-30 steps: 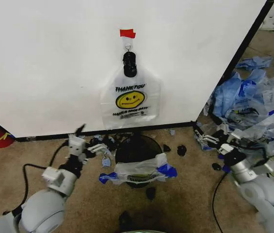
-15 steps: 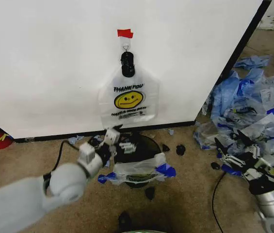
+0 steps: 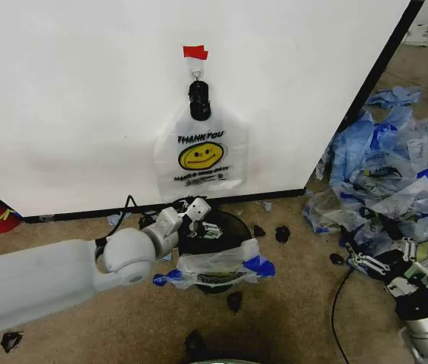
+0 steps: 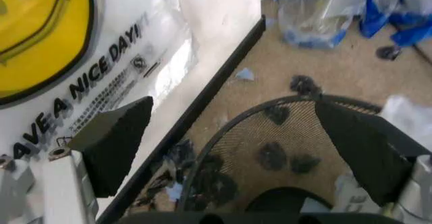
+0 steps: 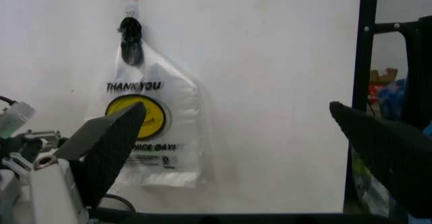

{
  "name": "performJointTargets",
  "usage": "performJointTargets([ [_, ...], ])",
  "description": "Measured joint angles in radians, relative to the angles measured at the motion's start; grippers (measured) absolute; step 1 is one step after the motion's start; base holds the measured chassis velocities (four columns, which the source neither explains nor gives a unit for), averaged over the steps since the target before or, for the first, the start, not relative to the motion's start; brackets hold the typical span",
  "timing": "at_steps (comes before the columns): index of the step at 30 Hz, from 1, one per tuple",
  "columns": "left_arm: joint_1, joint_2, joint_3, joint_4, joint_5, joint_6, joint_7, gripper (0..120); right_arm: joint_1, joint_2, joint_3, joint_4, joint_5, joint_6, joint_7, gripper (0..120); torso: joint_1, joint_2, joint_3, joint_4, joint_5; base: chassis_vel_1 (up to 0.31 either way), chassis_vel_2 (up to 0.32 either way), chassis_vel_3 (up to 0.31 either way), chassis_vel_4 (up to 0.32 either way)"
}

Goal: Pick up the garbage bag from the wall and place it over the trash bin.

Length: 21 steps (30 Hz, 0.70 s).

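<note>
The wall [image 3: 85,91] was a broad, flat, matt white panel with a thin black baseboard [image 3: 274,199] along its foot, standing on short-piled tan carpet [image 3: 297,303]. To the right of the panel lay a heap of crumpled translucent plastic bags [image 3: 395,174] with blue edging.

The left arm [image 3: 39,282], smooth pale grey and rounded, reached across the carpet toward the bin [image 3: 217,250], a round black mesh wastebasket just in front of the baseboard, with a band of clear and blue plastic draped over its near rim. In the left wrist view dark scraps showed through the mesh side.

The bag [image 3: 201,155] hung flat against the wall straight above the bin, its handles gathered in a black clip [image 3: 198,100] on a small metal hook [image 3: 195,73] under a strip of red tape [image 3: 195,52]. It was thin, whitish and slightly glossy, with shallow creases, a yellow smiley face and black "THANK YOU" lettering.

The left gripper [image 3: 204,220] hovered over the bin's back rim, just below the bag's lower edge, jaws spread wide and holding nothing. The right gripper [image 3: 373,258] sat high over the carpet well to the right, jaws likewise wide apart and empty
</note>
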Motion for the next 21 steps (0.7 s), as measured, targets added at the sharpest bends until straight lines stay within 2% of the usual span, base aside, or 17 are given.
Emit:
performJointTargets([
  [3, -0.017, -0.011, 0.032, 0.028, 0.009, -0.002, 0.003, 94, 0.001, 0.000, -0.003, -0.004, 0.000, 0.005, -0.005, 100, 0.000, 0.000, 0.000, 0.0003, -0.0002, 0.000, 0.000, 0.000, 0.000],
  [6, -0.034, -0.027, 0.077, 0.073, 0.023, -0.012, 0.006, 81, 0.003, 0.001, -0.011, -0.008, 0.000, 0.009, -0.012, 100, 0.000, 0.000, 0.000, 0.0002, -0.0003, 0.000, 0.000, 0.000, 0.000],
  [8, -0.037, -0.031, 0.084, 0.083, 0.025, -0.014, 0.008, 80, 0.003, 0.002, -0.013, -0.009, 0.000, 0.010, -0.013, 100, 0.000, 0.000, 0.000, 0.0001, -0.0003, 0.000, 0.000, 0.000, 0.000],
  [10, -0.044, -0.049, 0.107, 0.126, 0.038, -0.025, 0.016, 68, 0.004, 0.003, -0.020, -0.011, 0.000, 0.014, -0.019, 100, 0.000, 0.000, 0.000, 0.0003, -0.0001, 0.000, 0.000, 0.000, 0.000],
  [14, -0.057, -0.078, 0.131, 0.187, 0.054, -0.039, 0.025, 53, 0.005, 0.007, -0.032, -0.016, -0.002, 0.024, -0.025, 100, 0.000, 0.000, 0.000, 0.0000, -0.0002, 0.000, 0.000, 0.000, 0.000],
  [15, -0.057, -0.078, 0.131, 0.187, 0.054, -0.039, 0.025, 53, 0.005, 0.007, -0.032, -0.016, -0.002, 0.024, -0.025, 100, 0.000, 0.000, 0.000, 0.0000, -0.0002, 0.000, 0.000, 0.000, 0.000],
  [21, -0.107, -0.069, 0.197, 0.184, 0.057, -0.035, 0.037, 28, 0.003, 0.012, -0.050, -0.019, -0.010, 0.040, -0.034, 100, 0.000, 0.000, 0.000, 0.0003, 0.0000, 0.000, 0.000, 0.000, 0.000],
])
